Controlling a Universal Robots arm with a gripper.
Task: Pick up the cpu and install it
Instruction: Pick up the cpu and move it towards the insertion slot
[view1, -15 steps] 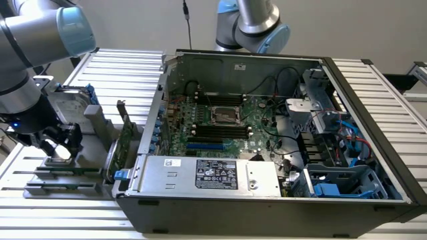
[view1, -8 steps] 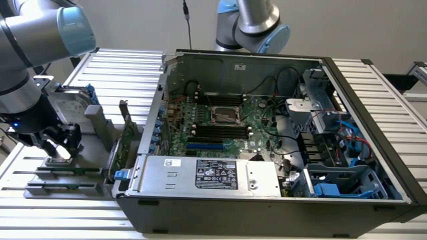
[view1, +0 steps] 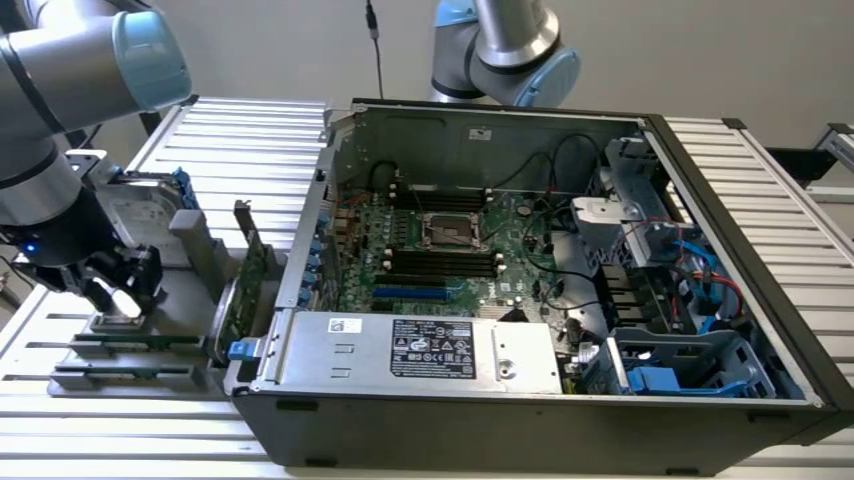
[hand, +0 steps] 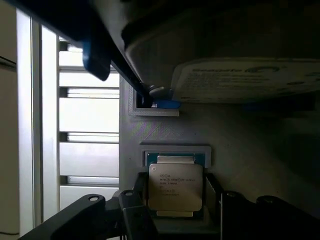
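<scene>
Pincer (view1: 123, 300) closed on the cpu (hand: 175, 187) in its grey holder (hand: 240, 145) (hard drive (hand: 245, 80) just beside). Hold evenly on opposite edges, keep it level, lift straight.

Grey robot arm with blue joint caps (view1: 47, 60) is hanging low at the exterior view's left, black two-finger gripper (view1: 120, 298) pointing straight down, fingers (hand: 134, 216) sitting apart.

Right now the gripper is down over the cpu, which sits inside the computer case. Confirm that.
Wrong place. The gripper is down over the cpu, but it sits in the grey parts holder outside the computer case, as the exterior view shows.
</scene>
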